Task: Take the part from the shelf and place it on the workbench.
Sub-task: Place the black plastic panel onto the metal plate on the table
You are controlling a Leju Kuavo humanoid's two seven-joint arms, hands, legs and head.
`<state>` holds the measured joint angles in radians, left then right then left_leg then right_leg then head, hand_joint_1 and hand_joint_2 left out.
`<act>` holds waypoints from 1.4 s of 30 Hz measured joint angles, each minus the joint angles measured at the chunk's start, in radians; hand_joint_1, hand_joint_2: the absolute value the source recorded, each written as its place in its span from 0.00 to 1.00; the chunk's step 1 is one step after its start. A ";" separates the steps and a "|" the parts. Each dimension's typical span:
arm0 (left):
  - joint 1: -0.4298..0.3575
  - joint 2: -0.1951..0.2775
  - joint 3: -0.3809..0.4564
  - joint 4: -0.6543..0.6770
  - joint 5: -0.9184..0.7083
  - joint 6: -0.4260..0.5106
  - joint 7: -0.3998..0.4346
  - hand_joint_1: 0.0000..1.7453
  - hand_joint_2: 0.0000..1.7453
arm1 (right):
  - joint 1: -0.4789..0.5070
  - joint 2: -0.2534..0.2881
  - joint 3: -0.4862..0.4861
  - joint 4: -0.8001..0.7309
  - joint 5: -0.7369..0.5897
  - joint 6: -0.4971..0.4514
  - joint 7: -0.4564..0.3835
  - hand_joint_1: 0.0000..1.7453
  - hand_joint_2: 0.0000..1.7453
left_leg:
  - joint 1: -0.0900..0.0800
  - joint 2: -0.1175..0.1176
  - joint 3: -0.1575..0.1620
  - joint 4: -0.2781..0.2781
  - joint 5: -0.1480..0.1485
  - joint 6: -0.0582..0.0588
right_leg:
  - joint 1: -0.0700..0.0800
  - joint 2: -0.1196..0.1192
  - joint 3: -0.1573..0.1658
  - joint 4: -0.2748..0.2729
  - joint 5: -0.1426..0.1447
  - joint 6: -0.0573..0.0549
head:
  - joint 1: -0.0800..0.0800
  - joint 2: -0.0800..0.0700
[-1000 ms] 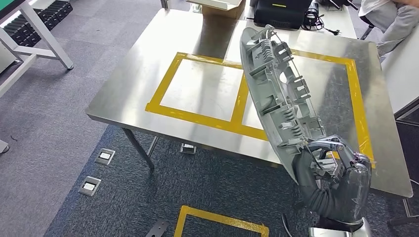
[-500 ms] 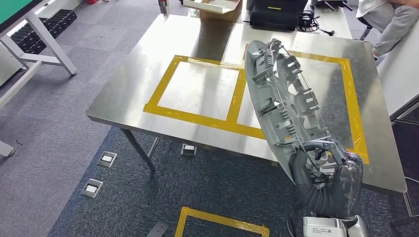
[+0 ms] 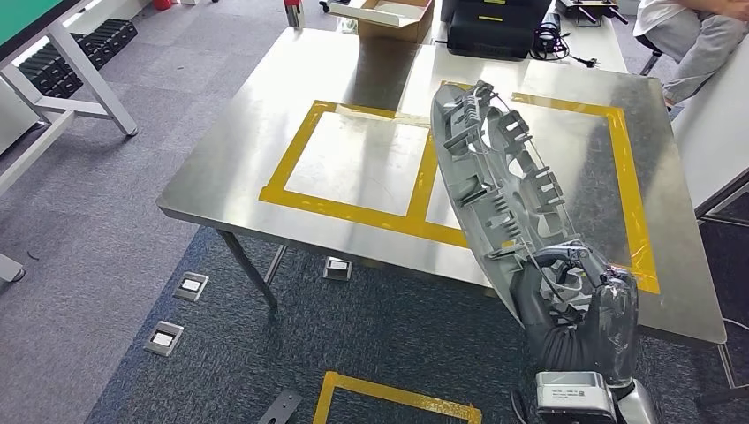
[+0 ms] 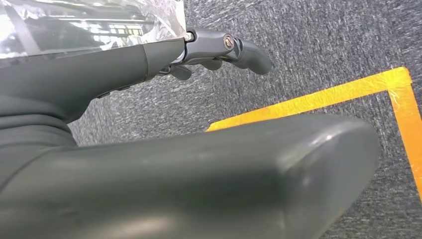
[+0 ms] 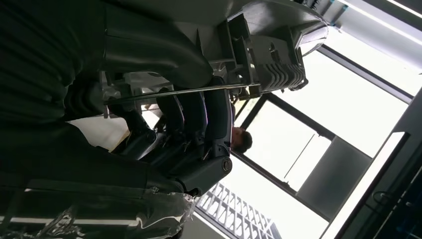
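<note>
**Right hand holds part over workbench edge**

Right hand (image 3: 578, 305) grips lower end of the grey ribbed plastic part (image 3: 499, 190), fingers (image 5: 194, 117) wrapped round its edge. Part stands near upright, tilted, above the steel workbench (image 3: 230, 159) by the right yellow-taped square (image 3: 631, 190). Left hand (image 4: 219, 47) hangs over grey carpet (image 4: 323, 45), fingers spread open, holding nothing. Cardboard box (image 3: 389, 18) sits at the far edge
</note>
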<state>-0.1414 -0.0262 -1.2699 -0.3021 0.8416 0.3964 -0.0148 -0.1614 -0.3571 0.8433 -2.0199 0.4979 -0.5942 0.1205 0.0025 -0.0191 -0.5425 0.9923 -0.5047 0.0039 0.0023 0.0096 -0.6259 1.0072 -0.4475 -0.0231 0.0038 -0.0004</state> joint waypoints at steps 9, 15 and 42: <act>-0.024 -0.007 0.000 0.000 -0.050 -0.024 0.034 0.00 1.00 | -0.137 0.000 0.019 0.084 -0.119 0.235 0.132 1.00 1.00 | 0.000 0.000 0.000 0.000 0.001 0.001 | 0.000 0.000 0.000 0.000 0.001 0.001 | 0.000 0.000; -0.036 -0.021 -0.001 0.000 -0.065 -0.038 0.040 0.00 1.00 | -0.236 0.004 0.052 0.190 -0.140 0.312 0.220 1.00 1.00 | 0.000 0.000 0.000 0.000 0.001 0.002 | -0.001 -0.001 0.001 0.000 0.001 0.002 | 0.000 0.000; -0.039 -0.049 -0.001 0.008 -0.108 -0.051 0.057 0.00 1.00 | -0.445 0.014 0.165 0.451 -0.139 0.429 0.403 1.00 1.00 | -0.001 0.000 0.001 0.000 0.001 0.002 | -0.001 -0.001 0.002 -0.001 0.002 0.003 | 0.000 0.000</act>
<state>-0.1806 -0.0751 -1.2707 -0.2936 0.7332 0.3458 0.0422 -0.6067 -0.3429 1.0083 -1.5690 0.3591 -0.1649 0.5233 0.0015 -0.0195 -0.5419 0.9926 -0.5034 0.0060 0.0013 0.0090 -0.6241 1.0059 -0.4457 -0.0201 0.0039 -0.0004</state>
